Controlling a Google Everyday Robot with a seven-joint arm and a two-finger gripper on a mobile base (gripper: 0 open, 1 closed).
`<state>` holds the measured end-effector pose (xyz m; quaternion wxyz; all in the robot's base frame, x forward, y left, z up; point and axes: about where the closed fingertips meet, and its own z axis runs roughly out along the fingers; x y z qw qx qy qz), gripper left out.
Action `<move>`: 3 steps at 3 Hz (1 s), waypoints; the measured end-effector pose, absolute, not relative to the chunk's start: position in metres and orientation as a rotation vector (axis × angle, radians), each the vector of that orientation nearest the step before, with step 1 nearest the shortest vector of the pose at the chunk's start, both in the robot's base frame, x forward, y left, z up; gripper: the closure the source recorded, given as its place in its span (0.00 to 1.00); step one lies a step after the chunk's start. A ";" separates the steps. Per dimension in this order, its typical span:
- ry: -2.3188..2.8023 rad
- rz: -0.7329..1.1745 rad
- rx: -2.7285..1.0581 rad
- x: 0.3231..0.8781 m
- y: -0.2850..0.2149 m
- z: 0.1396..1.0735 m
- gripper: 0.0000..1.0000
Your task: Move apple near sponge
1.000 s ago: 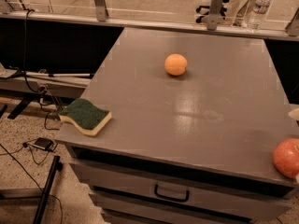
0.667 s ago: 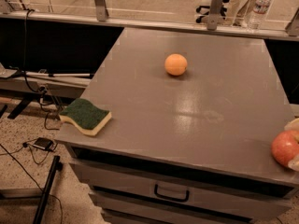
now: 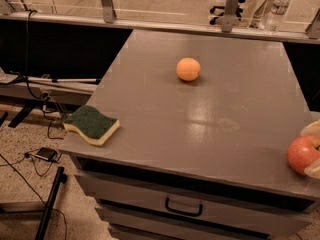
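Observation:
The red-pink apple is at the right front edge of the grey table, partly cut off by the picture's edge. My gripper enters from the right; its pale fingers lie above and below the apple and close on it. The sponge, dark green over pale yellow foam, lies on the table's front left corner, far from the apple.
A small orange fruit sits at the middle back of the table. A drawer with a handle is under the top. Cables and a stand leg lie on the floor at left. A rail with a bottle runs behind.
The apple and the gripper's fingers have shifted a little up and to the left along the table's right front edge. The sponge and the orange fruit have not moved.

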<state>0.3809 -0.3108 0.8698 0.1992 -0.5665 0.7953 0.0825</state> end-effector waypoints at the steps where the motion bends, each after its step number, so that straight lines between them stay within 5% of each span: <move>1: 2.130 0.317 -1.606 0.401 -0.283 0.888 1.00; 3: 1.871 0.414 -1.909 0.465 -0.143 0.906 1.00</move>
